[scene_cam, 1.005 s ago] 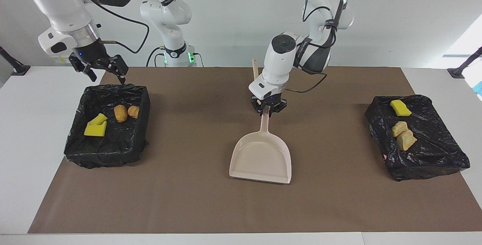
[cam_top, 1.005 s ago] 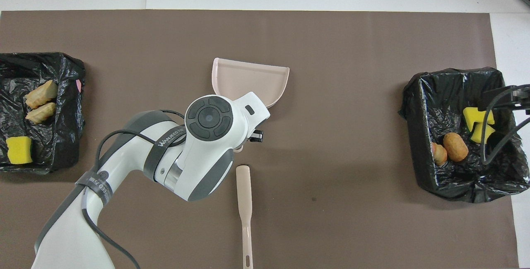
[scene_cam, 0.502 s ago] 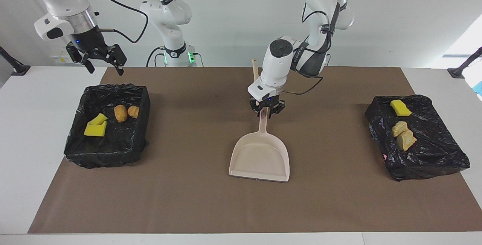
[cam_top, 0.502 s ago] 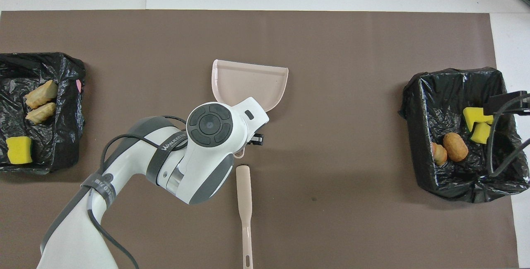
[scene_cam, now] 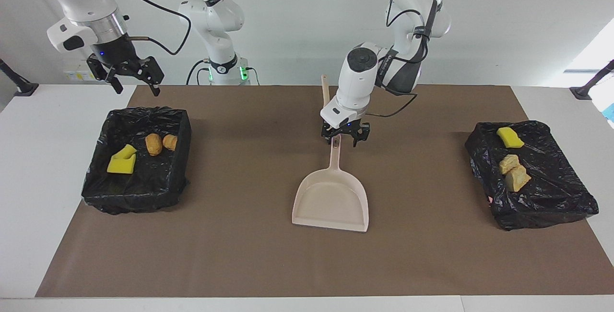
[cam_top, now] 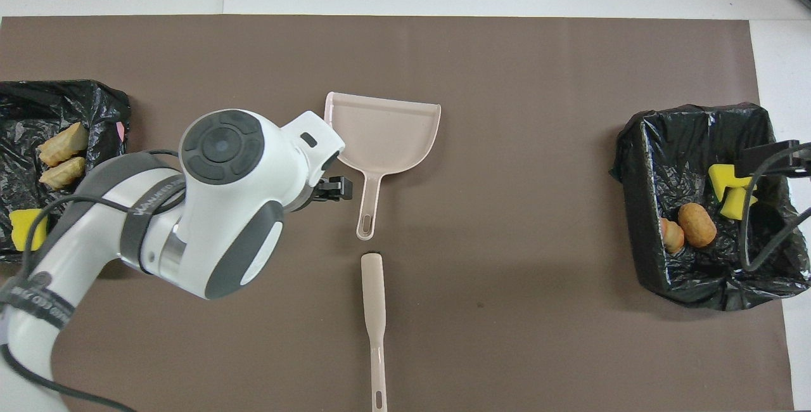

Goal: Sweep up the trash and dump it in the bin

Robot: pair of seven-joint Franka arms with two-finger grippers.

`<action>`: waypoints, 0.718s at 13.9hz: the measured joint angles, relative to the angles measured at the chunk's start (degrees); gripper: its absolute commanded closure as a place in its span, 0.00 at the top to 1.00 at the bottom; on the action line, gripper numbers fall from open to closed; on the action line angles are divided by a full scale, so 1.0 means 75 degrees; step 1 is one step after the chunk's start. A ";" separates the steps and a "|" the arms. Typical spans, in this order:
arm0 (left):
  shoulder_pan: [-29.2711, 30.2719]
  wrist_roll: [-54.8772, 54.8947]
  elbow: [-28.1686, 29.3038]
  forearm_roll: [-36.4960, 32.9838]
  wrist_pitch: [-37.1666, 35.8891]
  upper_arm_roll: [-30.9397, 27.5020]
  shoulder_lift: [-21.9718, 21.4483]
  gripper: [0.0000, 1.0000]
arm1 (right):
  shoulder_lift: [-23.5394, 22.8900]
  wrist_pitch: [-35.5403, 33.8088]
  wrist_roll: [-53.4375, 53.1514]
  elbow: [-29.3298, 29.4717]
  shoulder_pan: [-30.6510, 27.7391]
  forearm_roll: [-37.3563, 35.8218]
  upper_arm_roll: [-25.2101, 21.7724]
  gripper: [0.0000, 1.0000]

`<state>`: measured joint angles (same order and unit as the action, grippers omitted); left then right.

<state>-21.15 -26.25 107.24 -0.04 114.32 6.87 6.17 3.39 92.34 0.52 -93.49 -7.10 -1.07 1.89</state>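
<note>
Right tool (scene_cam: 129, 79) hangs spread over the bench edge by the bin (scene_cam: 136, 158) at the right arm's end; that bin holds two yellow sponge (scene_cam: 122, 163) pieces and two bread chunks (scene_cam: 160, 143). Mid-bench, left tool (scene_cam: 346, 134) spread well above the mat, beside the dustpan (scene_cam: 332, 199) handle, holding nothing. Second bin (scene_cam: 532, 177) at the left arm's end holds sponge and bread scraps (scene_cam: 511, 158).

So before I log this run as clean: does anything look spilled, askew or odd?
Nothing stands out. All trash sits inside the two black-lined bins; the dustpan and brush lie flat on the mat.
</note>
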 measured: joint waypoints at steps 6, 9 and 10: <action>0.1204 0.2185 0.0001 0.0000 -0.1251 -0.0026 -0.0677 1.00 | 0.0000 0.0000 0.0000 -0.0002 0.0000 0.0000 0.0000 1.00; 0.1844 0.3467 0.0001 0.0000 -0.1587 -0.0034 -0.0849 1.00 | 0.0000 0.0000 0.0000 -0.0002 0.0000 0.0000 0.0000 1.00; 0.2076 0.3782 0.0001 0.0000 -0.1641 -0.0035 -0.0920 1.00 | 0.0000 0.0000 0.0000 -0.0002 0.0000 0.0000 0.0000 1.00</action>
<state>-5.58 2.12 107.25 -0.04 102.01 6.60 -0.73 3.40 92.34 0.52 -93.50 -7.10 -1.07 1.89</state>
